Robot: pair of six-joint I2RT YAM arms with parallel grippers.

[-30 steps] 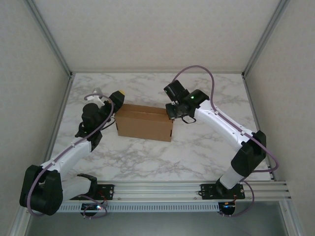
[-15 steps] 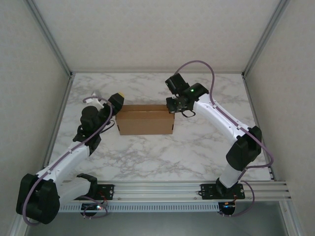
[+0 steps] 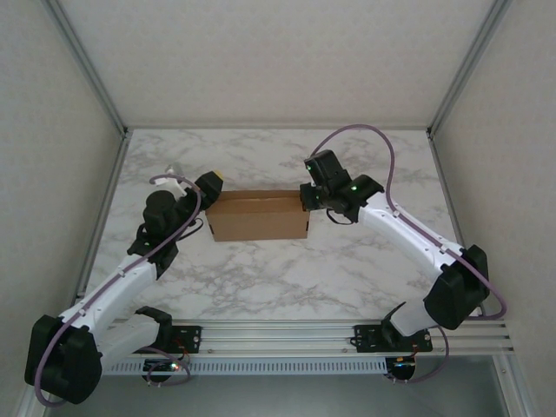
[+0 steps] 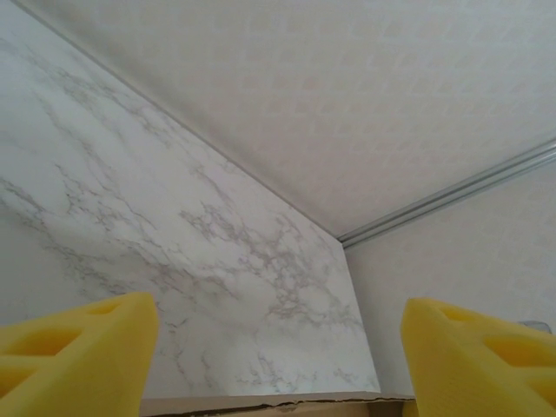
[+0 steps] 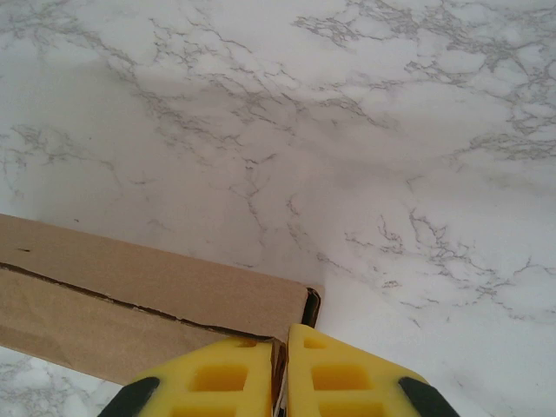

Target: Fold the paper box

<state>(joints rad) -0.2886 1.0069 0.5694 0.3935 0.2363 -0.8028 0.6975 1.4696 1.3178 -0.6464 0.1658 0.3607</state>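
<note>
The paper box (image 3: 259,217) sits mid-table (image 3: 347,269). The right gripper (image 3: 309,201), jaws pressed together, pinches its right end. The left gripper (image 3: 211,184), jaws spread, hovers at its left end. Pale walls (image 3: 278,61) enclose the table.

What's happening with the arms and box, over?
Left gripper open at left end of brown cardboard box. Right gripper shut on its right edge. Box on marble table.
</note>
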